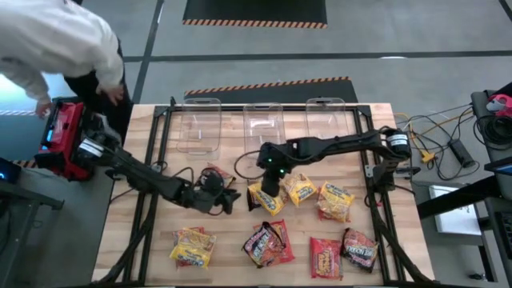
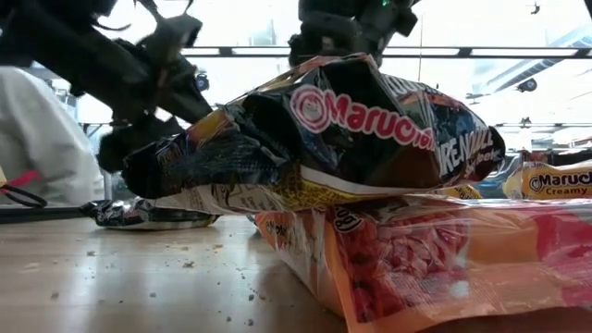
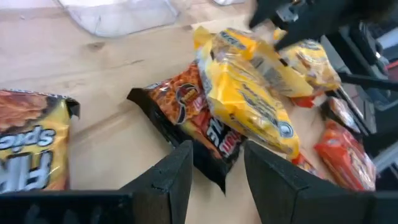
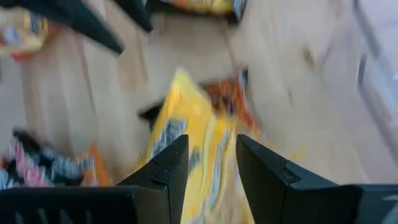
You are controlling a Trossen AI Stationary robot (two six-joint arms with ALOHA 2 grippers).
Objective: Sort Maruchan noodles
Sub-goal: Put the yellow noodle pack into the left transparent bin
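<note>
Your right gripper [image 1: 266, 194] hangs over a yellow packet [image 1: 267, 200] at table centre, fingers parted, gripping nothing I can see; your left gripper [image 1: 228, 200], at nine o'clock from it, looks likewise. Three bins [image 1: 198, 122] at twelve o'clock sit empty, so sorting is unstarted. Overlapping packets [image 1: 269, 244] crowd each pick.

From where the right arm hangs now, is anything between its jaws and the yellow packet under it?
Nothing visible. The right gripper hangs directly over the yellow packet, jaws parted. That packet overlaps a dark packet, and the left gripper waits close beside the pile.
</note>
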